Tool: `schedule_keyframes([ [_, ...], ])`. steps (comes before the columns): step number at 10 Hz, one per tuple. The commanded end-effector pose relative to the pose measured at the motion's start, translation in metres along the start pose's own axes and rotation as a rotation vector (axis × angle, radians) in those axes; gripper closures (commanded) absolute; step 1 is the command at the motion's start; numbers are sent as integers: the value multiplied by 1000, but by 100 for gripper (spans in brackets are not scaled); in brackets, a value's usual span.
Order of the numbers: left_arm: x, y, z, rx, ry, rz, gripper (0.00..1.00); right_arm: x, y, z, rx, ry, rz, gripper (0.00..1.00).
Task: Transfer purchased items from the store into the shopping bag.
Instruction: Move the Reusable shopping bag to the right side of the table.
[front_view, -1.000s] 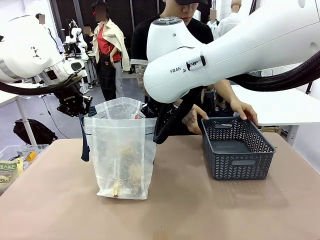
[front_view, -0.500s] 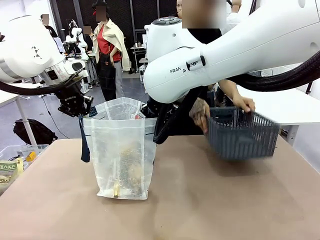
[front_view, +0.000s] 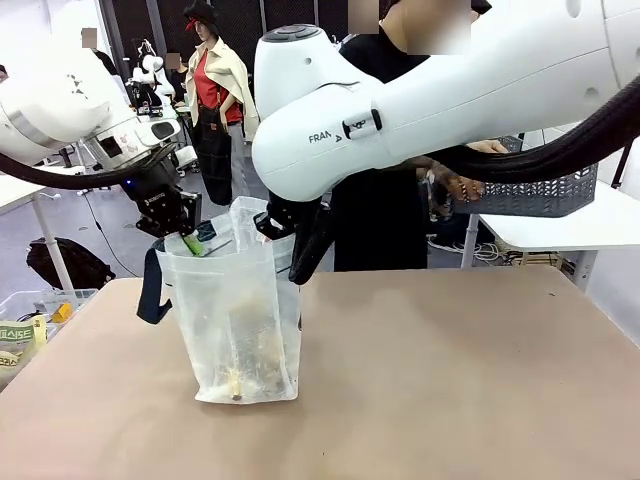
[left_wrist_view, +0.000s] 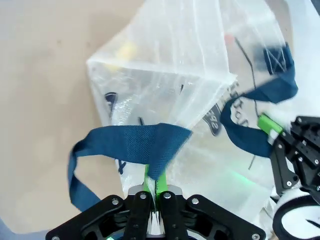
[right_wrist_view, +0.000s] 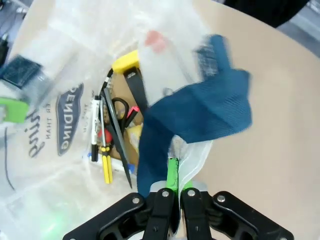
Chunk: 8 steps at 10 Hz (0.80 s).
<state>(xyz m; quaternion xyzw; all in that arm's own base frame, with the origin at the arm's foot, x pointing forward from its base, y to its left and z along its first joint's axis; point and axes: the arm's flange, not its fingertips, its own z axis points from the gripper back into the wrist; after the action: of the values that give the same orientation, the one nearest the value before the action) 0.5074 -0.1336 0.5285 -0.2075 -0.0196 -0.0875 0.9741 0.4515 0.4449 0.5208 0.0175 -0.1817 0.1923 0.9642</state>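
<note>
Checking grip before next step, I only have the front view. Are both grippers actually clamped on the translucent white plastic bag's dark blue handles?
Observer: No. In the left wrist view the left gripper is shut on a dark blue fabric handle of the translucent white plastic shopping bag.
Operator: And the right?
Observer: The right gripper is shut on the bag's white rim.
Operator: What's inside?
Observer: The right wrist view looks into the bag: black-handled scissors, a yellow-and-black pen-like tool and a yellow packet.
</note>
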Motion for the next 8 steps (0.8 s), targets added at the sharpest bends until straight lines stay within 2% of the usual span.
schedule_keyframes([
  [1, 4, 8, -4, -97, 124, -44, 100, 15, 4, -4, -10, -13, 105, 100],
  [4, 6, 15, -10, -229, 140, 0, 100, 17, 9, -10, 55, 14, 245, 100],
  [5, 10, 19, -11, -280, 136, 55, 100, 16, 11, -11, 113, 15, 323, 100],
  [8, 14, 21, -11, -390, 163, 66, 100, 11, 23, -15, 179, 10, 532, 100],
])
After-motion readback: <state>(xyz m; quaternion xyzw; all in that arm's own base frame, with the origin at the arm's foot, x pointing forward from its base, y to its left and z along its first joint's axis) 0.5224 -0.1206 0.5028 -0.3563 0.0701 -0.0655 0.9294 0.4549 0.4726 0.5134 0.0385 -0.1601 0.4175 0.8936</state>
